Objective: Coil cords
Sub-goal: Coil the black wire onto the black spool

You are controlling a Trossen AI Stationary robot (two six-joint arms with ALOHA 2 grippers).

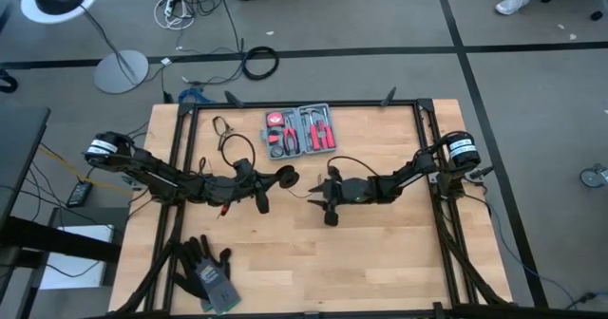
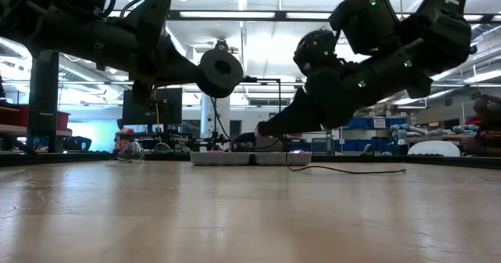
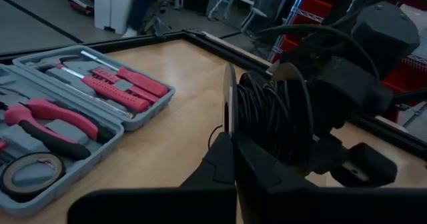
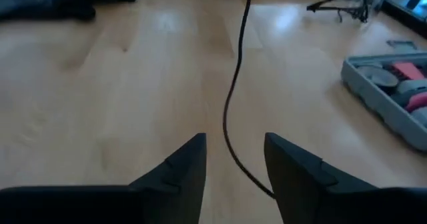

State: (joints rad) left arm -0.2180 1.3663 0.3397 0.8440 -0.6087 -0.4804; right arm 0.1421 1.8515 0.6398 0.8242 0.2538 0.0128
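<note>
A round black disc (image 3: 230, 97) with black cord wound into a coil (image 3: 267, 117) beside it hangs above the table's middle, with my left gripper (image 3: 235, 159) shut on it. In the low view the disc (image 2: 219, 71) is well clear of the wood. A loose stretch of the cord (image 4: 235, 84) lies on the table. It runs between the fingers of my right gripper (image 4: 233, 167), which stands open and low over the table just right of the disc (image 1: 285, 177). I see no touch there. My left gripper pinches the thin rim of the disc (image 3: 229, 127) between its two shut fingers, at the disc's left edge. The fingers come nearly level from the table's left. The disc stands on edge, lifted clear of the table, with the wound cord beside it.
An open grey tool kit (image 1: 299, 129) with red-handled tools lies at the far middle of the table. Dark gloves (image 1: 204, 272) lie near the front left corner. Black frame rails (image 1: 418, 110) run along the table's far and side edges. Bare wood lies at the front right.
</note>
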